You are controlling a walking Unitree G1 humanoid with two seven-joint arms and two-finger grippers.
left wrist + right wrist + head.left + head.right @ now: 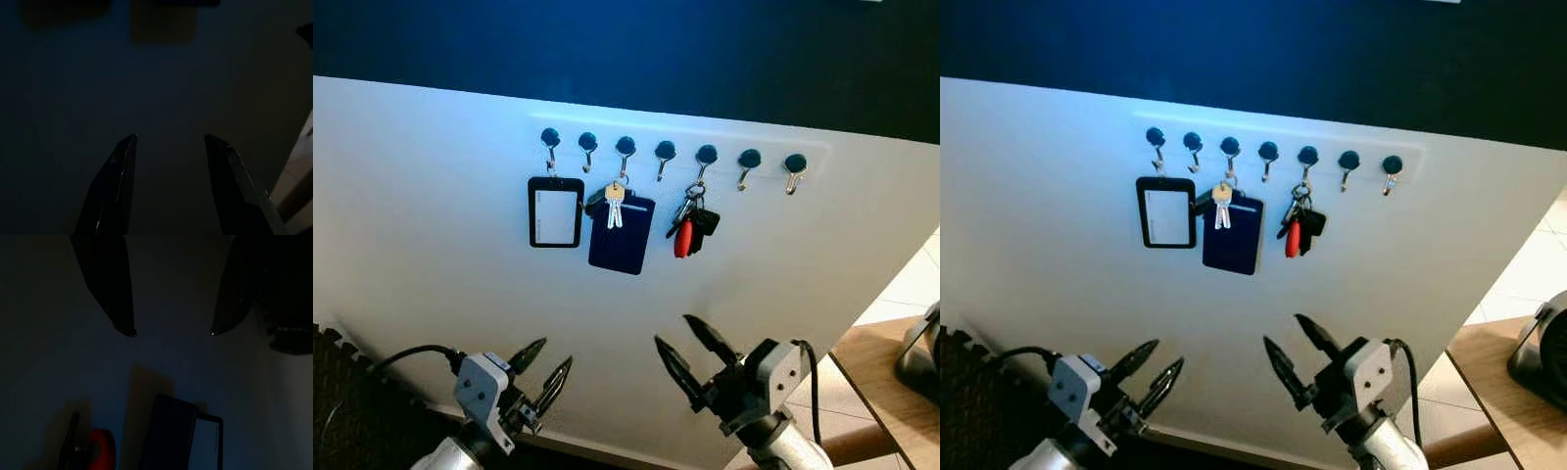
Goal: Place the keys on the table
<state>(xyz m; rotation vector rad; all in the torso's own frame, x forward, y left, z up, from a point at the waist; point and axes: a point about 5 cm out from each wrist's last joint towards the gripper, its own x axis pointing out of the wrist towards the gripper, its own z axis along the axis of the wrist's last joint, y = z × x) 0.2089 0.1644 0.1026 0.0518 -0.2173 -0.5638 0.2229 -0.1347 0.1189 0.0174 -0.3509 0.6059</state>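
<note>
keys (691, 227) with red fob hang on fifth hook of white panel's hook rail (671, 154) | badge holder (555, 211), navy wallet (622, 235) alongside | left gripper (541, 367), right gripper (677, 345) fingers apart, below, apart from keys | table (886, 392) at right

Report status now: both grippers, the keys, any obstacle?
Left gripper open, empty, low before the white panel. Right gripper open, empty, below the hooks. Keys with red fob hang on fifth hook. Nothing between.

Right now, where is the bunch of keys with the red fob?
In the left eye view, the keys with the red fob hang on the fifth hook from the left of the white board's rack, right of the dark blue card holder.
</note>
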